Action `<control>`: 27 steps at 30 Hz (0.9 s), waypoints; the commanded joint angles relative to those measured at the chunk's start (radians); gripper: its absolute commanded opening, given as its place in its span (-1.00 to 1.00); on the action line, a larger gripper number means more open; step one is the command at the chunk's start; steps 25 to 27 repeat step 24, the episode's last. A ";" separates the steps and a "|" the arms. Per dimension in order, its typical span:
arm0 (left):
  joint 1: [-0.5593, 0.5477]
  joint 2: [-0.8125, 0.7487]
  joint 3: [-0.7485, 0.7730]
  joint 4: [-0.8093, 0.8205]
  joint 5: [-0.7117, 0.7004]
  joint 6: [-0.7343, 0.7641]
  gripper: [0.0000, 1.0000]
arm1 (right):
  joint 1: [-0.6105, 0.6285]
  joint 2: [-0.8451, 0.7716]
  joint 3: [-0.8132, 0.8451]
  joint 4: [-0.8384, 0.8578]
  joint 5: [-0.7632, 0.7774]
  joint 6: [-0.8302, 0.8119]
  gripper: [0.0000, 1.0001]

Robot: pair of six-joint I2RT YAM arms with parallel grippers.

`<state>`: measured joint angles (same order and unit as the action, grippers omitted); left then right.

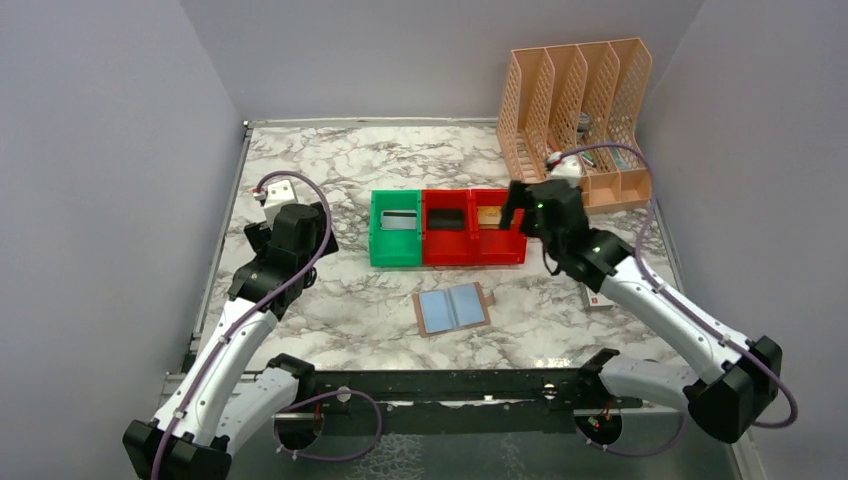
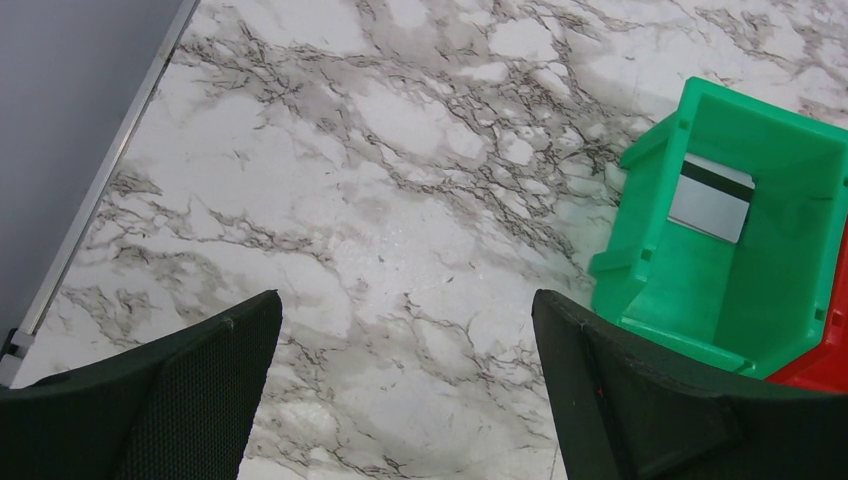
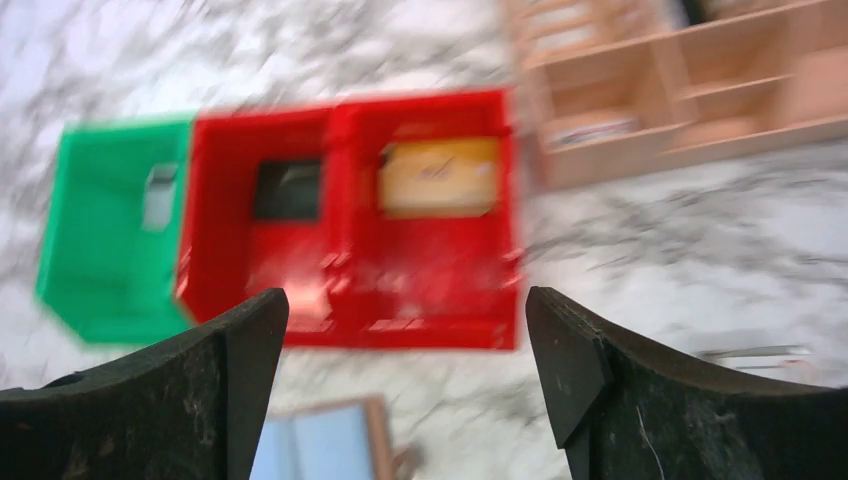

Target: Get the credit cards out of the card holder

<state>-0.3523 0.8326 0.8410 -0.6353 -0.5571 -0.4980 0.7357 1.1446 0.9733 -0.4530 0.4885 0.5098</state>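
Note:
The card holder lies open on the marble, blue lining up, brown edge showing; its corner shows in the right wrist view. A silver-grey card lies in the green bin, also seen in the left wrist view. A black card lies in the middle red bin. A gold card lies in the right red bin. My right gripper is open and empty, raised over the right red bin. My left gripper is open and empty over bare marble left of the green bin.
A tan file organizer stands at the back right. A white box with a red mark lies beside the right arm. Grey walls close in the table on the left, back and right.

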 commanded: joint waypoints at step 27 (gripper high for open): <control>0.014 0.074 0.437 -0.194 0.019 -0.004 0.98 | -0.188 -0.327 0.018 0.134 -0.285 -0.326 0.99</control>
